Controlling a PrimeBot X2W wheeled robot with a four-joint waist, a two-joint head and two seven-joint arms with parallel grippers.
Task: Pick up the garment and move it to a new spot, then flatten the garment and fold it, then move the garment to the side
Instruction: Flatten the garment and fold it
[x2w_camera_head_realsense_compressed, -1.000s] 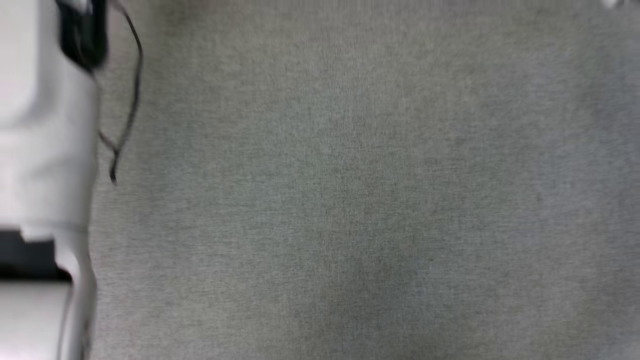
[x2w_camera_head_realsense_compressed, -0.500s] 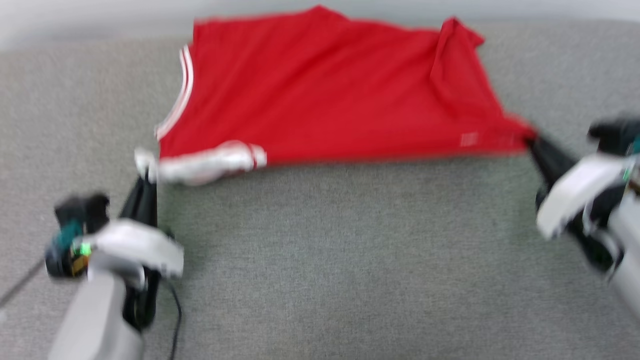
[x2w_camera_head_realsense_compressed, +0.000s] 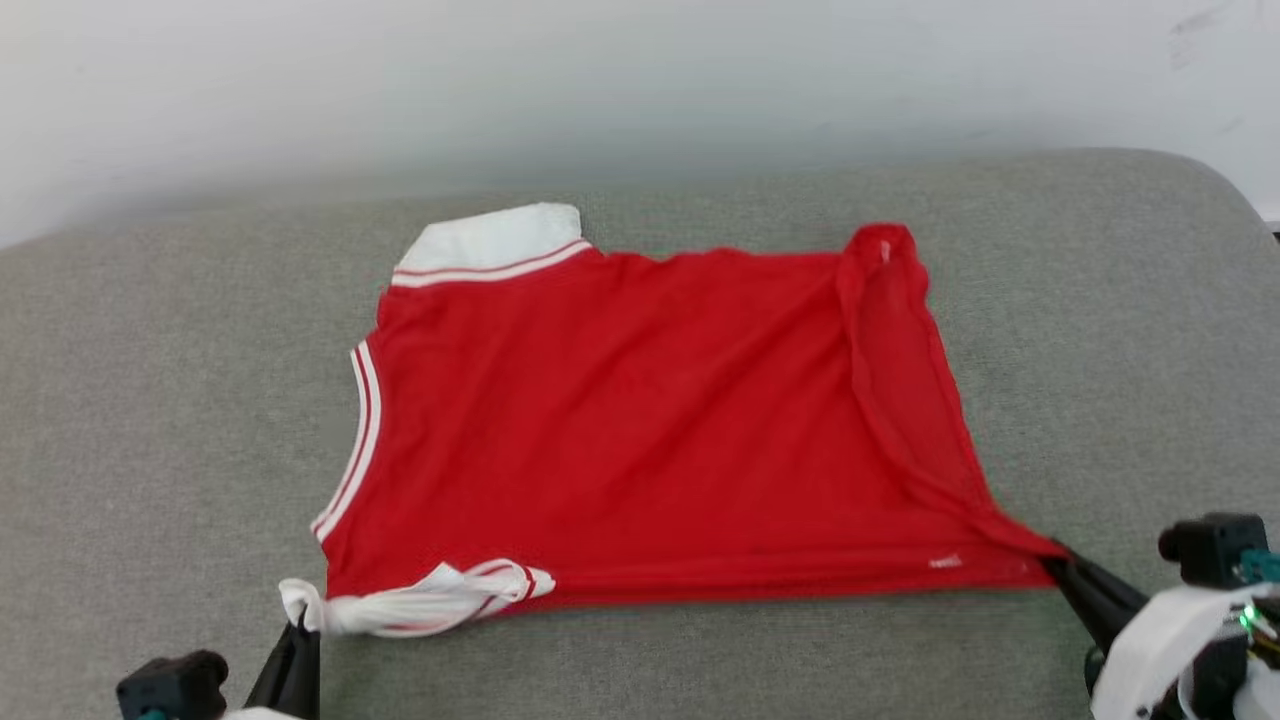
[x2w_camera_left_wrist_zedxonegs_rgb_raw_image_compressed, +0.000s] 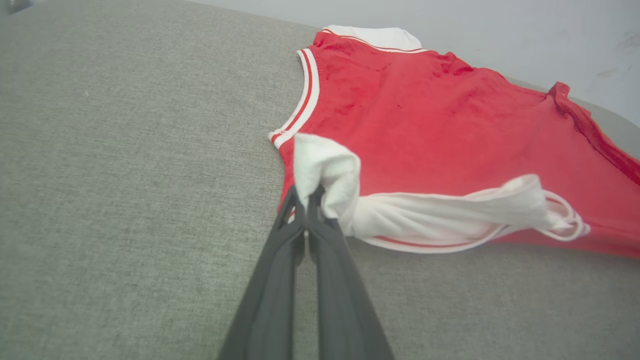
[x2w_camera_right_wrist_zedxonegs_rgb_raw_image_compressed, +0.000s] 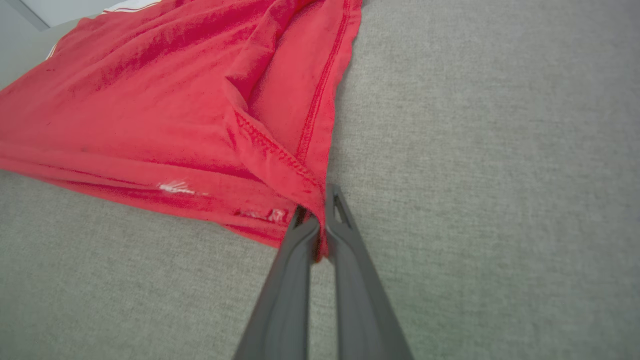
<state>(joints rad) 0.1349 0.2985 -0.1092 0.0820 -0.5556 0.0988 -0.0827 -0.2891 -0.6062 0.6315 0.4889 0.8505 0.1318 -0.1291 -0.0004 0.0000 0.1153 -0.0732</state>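
On the grey fabric surface (x2w_camera_head_realsense_compressed: 150, 400), the garment (x2w_camera_head_realsense_compressed: 650, 440) is lying spread out with a plain red face up. It is sitting in the middle of the surface, its far edge near the pale wall (x2w_camera_head_realsense_compressed: 640, 80).

The left hand (x2w_camera_head_realsense_compressed: 300, 625) is moving above the surface at the near left corner, its fingers closed tight on the bunched white sleeve (x2w_camera_left_wrist_zedxonegs_rgb_raw_image_compressed: 440, 215). In the left wrist view, sleeve fabric is wrapping over the fingertips.

The right hand (x2w_camera_head_realsense_compressed: 1055, 562) is moving above the surface at the near right corner, its fingers closed on the red hem corner (x2w_camera_right_wrist_zedxonegs_rgb_raw_image_compressed: 300, 185). In the right wrist view, a thin fold of cloth is showing between them.

The near edge is running nearly straight between the two hands. A striped trim (x2w_camera_head_realsense_compressed: 360, 440) is curving along the left edge. A second white sleeve (x2w_camera_head_realsense_compressed: 495, 240) is lying flat at the far left corner. A long fold (x2w_camera_head_realsense_compressed: 890, 380) is running down the right side toward the right hand.
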